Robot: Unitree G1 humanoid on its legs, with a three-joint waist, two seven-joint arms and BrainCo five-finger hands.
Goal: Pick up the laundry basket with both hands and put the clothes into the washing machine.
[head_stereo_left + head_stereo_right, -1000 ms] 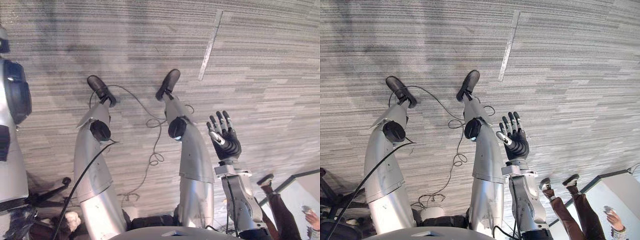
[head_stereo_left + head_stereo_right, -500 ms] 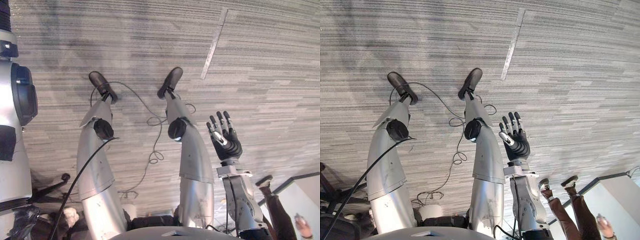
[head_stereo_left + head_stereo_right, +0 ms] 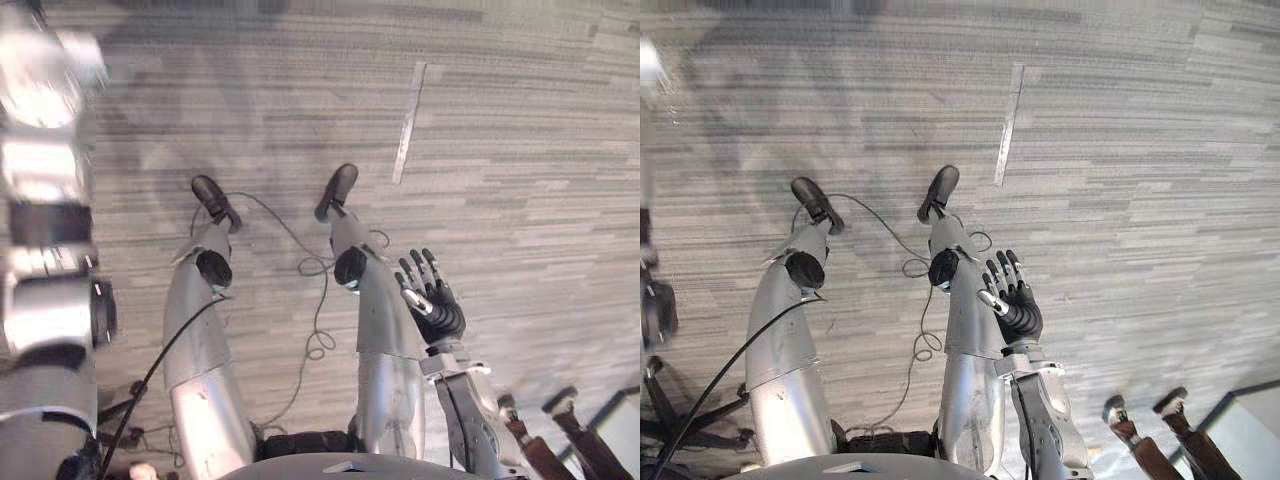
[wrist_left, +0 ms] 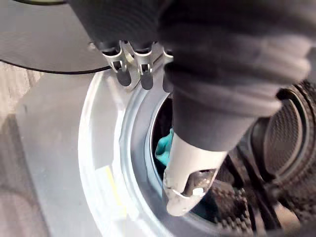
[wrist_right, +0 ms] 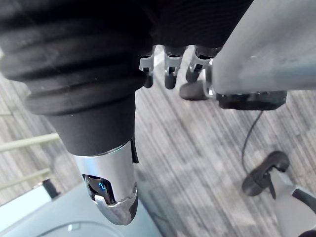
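The grey floor (image 3: 1140, 150) lies under the right robot hand (image 3: 1010, 295), which is spread open and empty. The washing machine (image 4: 106, 163) is open just before the left robot hand (image 4: 192, 163); its fingers are relaxed and hold nothing. A teal cloth (image 4: 163, 145) lies inside the drum, so I judge the loading nearly finished.

Both my eyes look steeply down on the same floor (image 3: 520, 150); my left wrist camera closely faces the washing machine (image 4: 98, 163).
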